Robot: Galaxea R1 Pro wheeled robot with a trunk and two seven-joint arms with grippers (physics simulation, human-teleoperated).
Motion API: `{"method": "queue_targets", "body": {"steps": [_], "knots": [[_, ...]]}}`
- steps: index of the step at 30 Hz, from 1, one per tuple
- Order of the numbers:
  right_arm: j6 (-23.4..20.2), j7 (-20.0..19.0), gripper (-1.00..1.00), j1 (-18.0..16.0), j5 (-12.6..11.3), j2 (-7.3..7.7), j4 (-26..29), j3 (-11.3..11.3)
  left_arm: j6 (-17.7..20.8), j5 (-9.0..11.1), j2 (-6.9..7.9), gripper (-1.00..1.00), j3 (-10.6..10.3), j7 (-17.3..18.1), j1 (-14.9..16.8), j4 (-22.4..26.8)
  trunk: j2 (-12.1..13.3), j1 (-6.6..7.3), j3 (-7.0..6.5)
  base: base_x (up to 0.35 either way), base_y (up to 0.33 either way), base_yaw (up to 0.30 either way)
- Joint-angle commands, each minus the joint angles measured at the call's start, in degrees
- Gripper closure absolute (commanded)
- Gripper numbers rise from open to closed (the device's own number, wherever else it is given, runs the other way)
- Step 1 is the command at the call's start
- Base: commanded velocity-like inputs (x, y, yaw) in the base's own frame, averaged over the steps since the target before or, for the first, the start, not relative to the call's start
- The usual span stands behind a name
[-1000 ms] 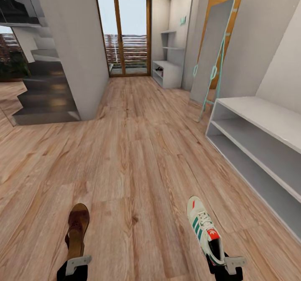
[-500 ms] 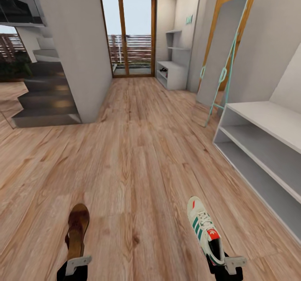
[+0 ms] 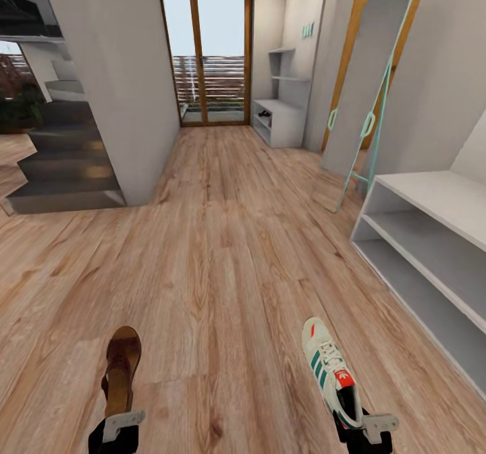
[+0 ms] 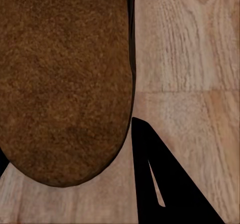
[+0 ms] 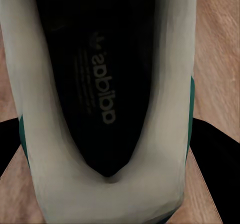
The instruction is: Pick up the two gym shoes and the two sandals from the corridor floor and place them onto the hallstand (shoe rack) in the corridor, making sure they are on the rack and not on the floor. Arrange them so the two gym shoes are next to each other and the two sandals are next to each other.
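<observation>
While the robot faced down the corridor, its left gripper [image 3: 115, 429] held a brown sandal [image 3: 121, 370] by the heel end, and its right gripper [image 3: 368, 430] was clamped on the heel of a gym shoe [image 3: 331, 371], toe pointing ahead, both carried low over the corridor floor [image 3: 223, 251]. From the left wrist, the sandal's tan insole [image 4: 62, 79] lay close against the camera with one dark finger [image 4: 165, 184] beside it; from the right wrist, the sneaker's [image 5: 107, 104] dark opening and white collar sat between the fingers. By every sign this was the carrying step, one shoe of each pair in transit. The hallstand [image 3: 277, 120], a pale grey unit with staggered wall shelves and turquoise letters above, stood far off beside the glass door [image 3: 206, 56], something dark on its lower shelf, too small to name. A leaning mirror [image 3: 364, 90] and a nearer white shelf unit [image 3: 432, 251] lined the right wall. Next, the base would probably need to roll well forward past both, then each arm set its shoe on a shelf, leaving room beside it for its partner
</observation>
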State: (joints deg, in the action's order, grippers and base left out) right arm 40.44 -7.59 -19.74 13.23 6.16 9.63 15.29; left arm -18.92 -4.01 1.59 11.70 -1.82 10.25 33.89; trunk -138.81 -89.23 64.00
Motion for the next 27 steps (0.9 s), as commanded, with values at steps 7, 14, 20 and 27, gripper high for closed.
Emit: {"method": "queue_targets", "body": {"steps": [7, 14, 20, 27], "knots": [[0.2, -0.4, 1.0, 0.0, 0.2, -0.01, 0.0, 0.5, -0.1, -0.8, -0.15, 1.0, -0.2, -0.2, 0.0, 0.7, 0.0, -0.02, 0.04, 0.321, 0.0, 0.0], [0.2, -0.4, 1.0, 0.0, 0.2, -0.01, 0.0, 0.5, -0.1, -0.5, -0.22, 1.0, 0.0, -0.2, 0.0, 0.7, 0.0, -0.02, 0.04, 0.335, 0.0, 0.0], [0.2, -0.4, 1.0, 0.0, 0.2, -0.01, 0.0, 0.5, -0.1, -0.3, -0.19, 1.0, -0.1, 0.3, 0.0, 0.6, 0.0, -0.02, 0.04, 0.339, 0.0, 0.0], [0.2, -0.4, 1.0, 0.0, 0.3, -0.01, 0.0, 0.5, -0.1, -0.4, -0.1, 1.0, -0.2, 0.3, -0.1, 0.5, 0.0, -0.02, 0.04, 0.339, 0.0, 0.0]]}}
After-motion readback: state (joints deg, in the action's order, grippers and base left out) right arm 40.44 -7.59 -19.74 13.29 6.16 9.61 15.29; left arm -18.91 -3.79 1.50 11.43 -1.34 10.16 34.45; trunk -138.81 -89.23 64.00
